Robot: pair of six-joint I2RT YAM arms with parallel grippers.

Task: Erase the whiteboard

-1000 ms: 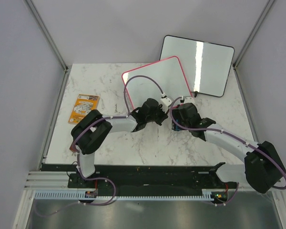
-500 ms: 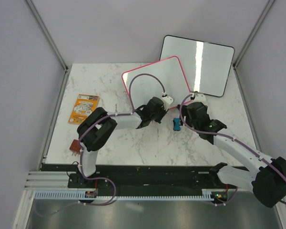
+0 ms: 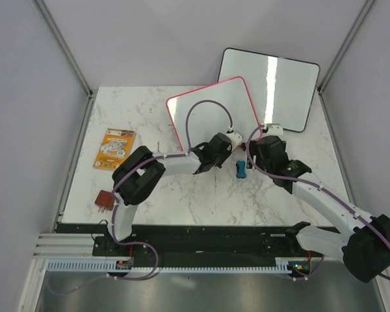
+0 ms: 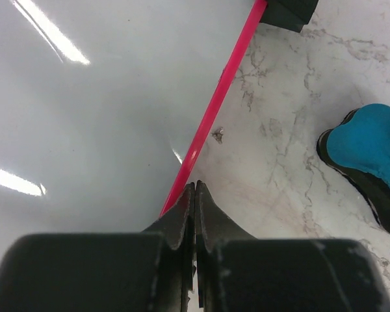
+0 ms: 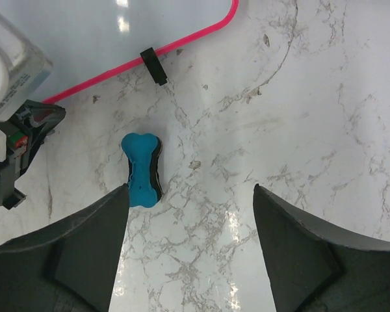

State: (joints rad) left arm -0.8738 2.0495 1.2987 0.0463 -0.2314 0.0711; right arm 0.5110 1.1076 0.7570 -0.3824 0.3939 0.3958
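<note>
The whiteboard (image 3: 211, 110), white with a pink frame (image 4: 216, 107), lies tilted at the back middle of the marble table; only glare shows on its surface (image 5: 110, 26). A black foot (image 5: 154, 65) sits on its near edge. A blue bone-shaped eraser (image 3: 240, 170) (image 5: 142, 169) (image 4: 370, 156) lies loose on the marble just in front of the board. My left gripper (image 3: 226, 144) (image 4: 195, 185) is shut and empty, with its tips at the board's near pink edge. Beside the eraser hovers my right gripper (image 3: 255, 157) (image 5: 190, 188), open and holding nothing, its left finger (image 5: 91, 240) closest to it.
A black-framed whiteboard (image 3: 270, 88) leans at the back right, overlapping the pink one's corner. An orange packet (image 3: 114, 147) lies at the left, and a small red-brown object (image 3: 104, 199) sits by the front left edge. Grey walls enclose the table.
My right gripper has pulled back to the right and opened slightly, leaving the blue eraser lying on the table. The left gripper has lowered toward the board's near edge, still shut.
</note>
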